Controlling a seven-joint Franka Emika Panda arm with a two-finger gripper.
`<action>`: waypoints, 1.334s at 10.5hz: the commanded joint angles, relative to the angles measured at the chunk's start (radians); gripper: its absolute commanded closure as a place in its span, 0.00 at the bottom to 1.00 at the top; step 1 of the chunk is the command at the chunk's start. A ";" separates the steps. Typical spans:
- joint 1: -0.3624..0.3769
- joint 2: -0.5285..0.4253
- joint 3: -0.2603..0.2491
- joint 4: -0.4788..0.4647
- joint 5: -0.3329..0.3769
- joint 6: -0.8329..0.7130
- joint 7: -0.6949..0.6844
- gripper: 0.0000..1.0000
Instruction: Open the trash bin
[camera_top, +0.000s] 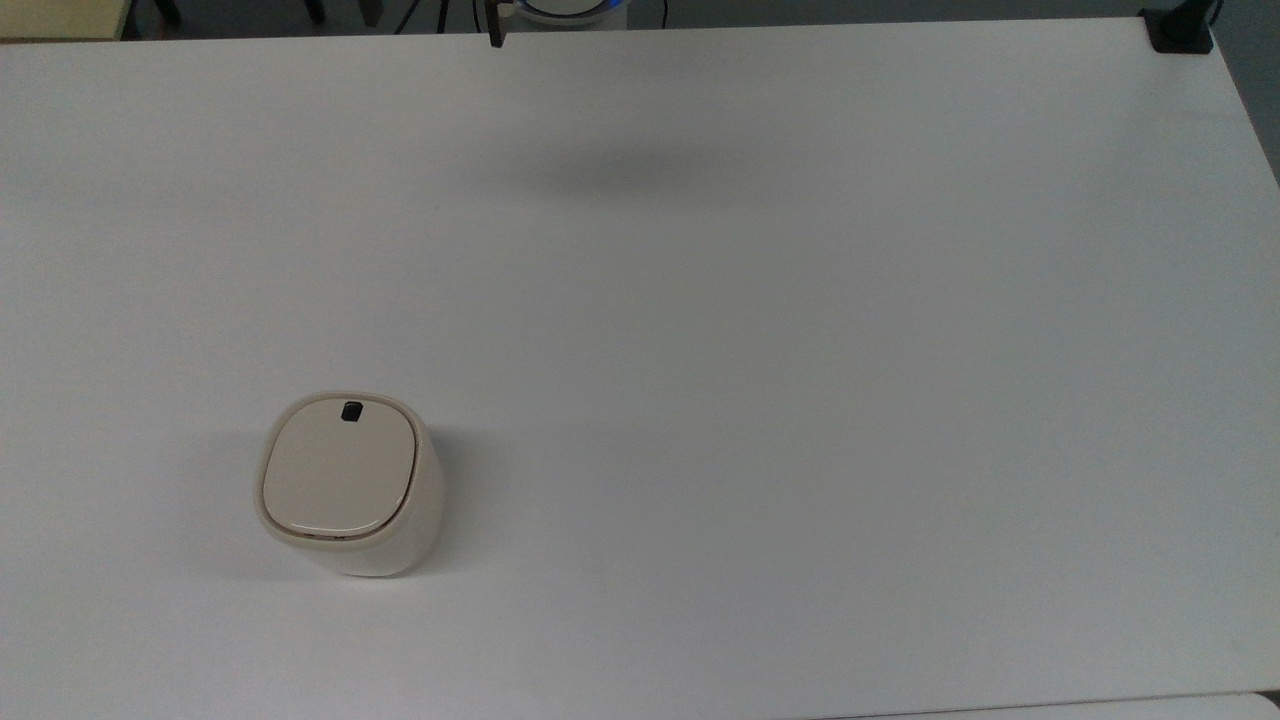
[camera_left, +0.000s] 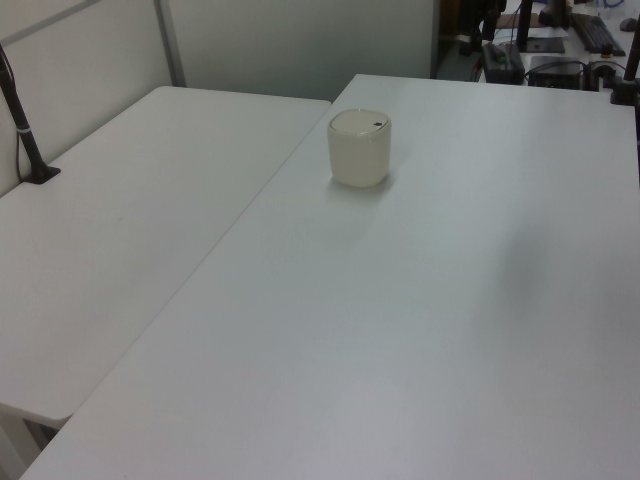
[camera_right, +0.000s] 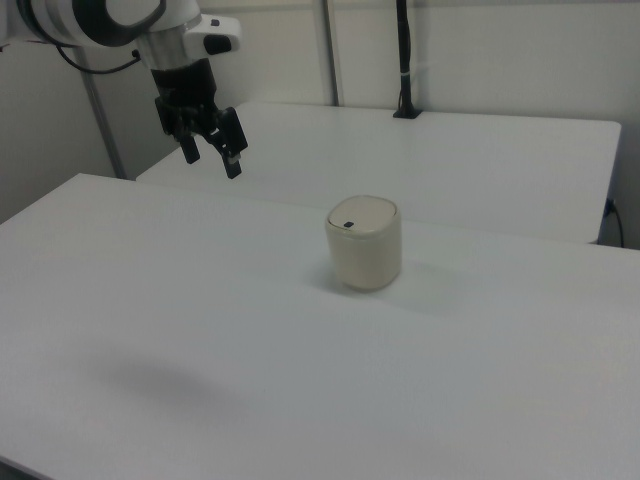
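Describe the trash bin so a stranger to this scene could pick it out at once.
On the large white table, look toward the top view's lower left. There the trash bin stands alone: small, cream-beige, rounded-square, lid shut flat, with a small black latch button at the rim.

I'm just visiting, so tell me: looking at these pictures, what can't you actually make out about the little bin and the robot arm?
- Inside of the trash bin: hidden in all three views by its closed lid.
- Black button: a tiny speck in the left view, its shape unreadable.
- Bin's far side: hidden in the right view by its own body.
- Arm above the gripper: cut off by the right view's top left edge.
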 joint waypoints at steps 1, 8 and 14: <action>0.017 -0.013 -0.003 -0.013 0.019 0.004 -0.002 0.00; 0.020 -0.011 -0.001 -0.014 0.019 0.004 0.000 0.00; 0.020 -0.011 0.000 -0.013 0.019 -0.002 0.058 0.00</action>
